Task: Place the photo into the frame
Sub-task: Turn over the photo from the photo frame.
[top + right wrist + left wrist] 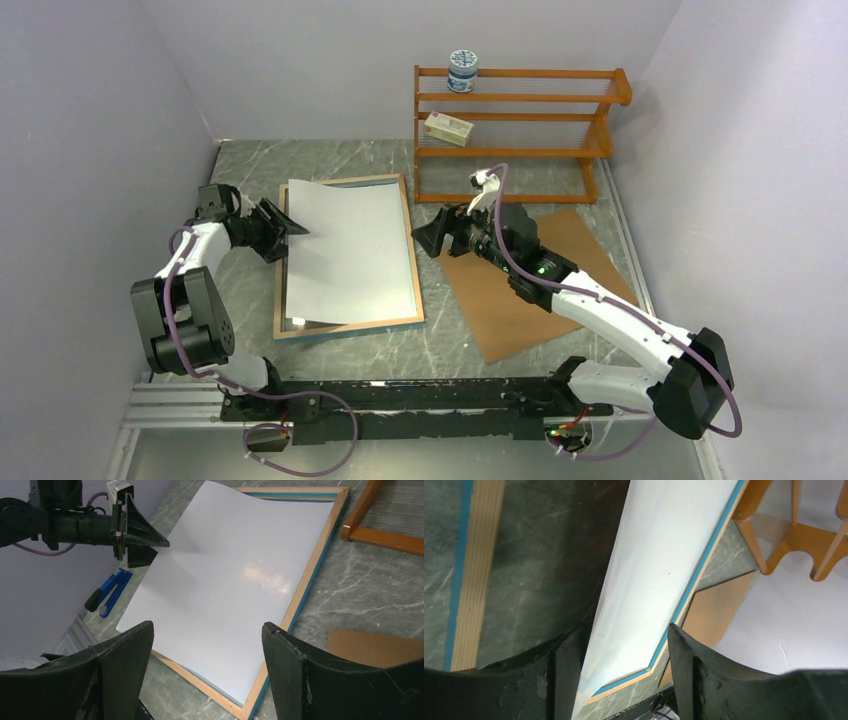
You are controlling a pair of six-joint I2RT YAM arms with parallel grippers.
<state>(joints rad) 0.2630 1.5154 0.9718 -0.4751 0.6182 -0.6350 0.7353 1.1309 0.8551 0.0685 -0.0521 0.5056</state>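
Tabletop: grey marbled tabletop (330,155) with pale walls on three sides. An orange-brown shelf rack (520,98) stands at the far side.
Frame: picture frame (309,575) lies flat and back up, left of centre. The wood rim faces up with a blue edge inside it.
Board: brown backing board (495,320) lies flat, just right of the frame.
Photo: photo (352,250) lies white back up on the frame but is not seated. It sits skewed, its left edge is raised inside the left rail, and the far-left part bows up.
Left end effector: left end effector (290,230) is at the photo's left edge with its fingers apart. The sheet edge runs between them; the wrist view shows a gap on one side, so it is not clamped.
Right end effector: right end effector (207,626) has its fingers wide apart with nothing between them. It hovers just right of the frame's right rail.
Photo handling: I judge it light, thin and floppy, since it bows under its own weight. The back shows a sheen, so it likely slides easily, and it will crease if pinched hard or shoved from one end.
Grip point: take the raised left edge or a corner. The right side lies flat with no purchase, so nudge it edge-on instead.
Frame handling: it looks stiff and light, and may skate on the marble when the sheet is pushed. The pane is probably fragile, so avoid pressing down mid-span.
Risk: the sheet could buckle against the rail instead of dropping into the recess.
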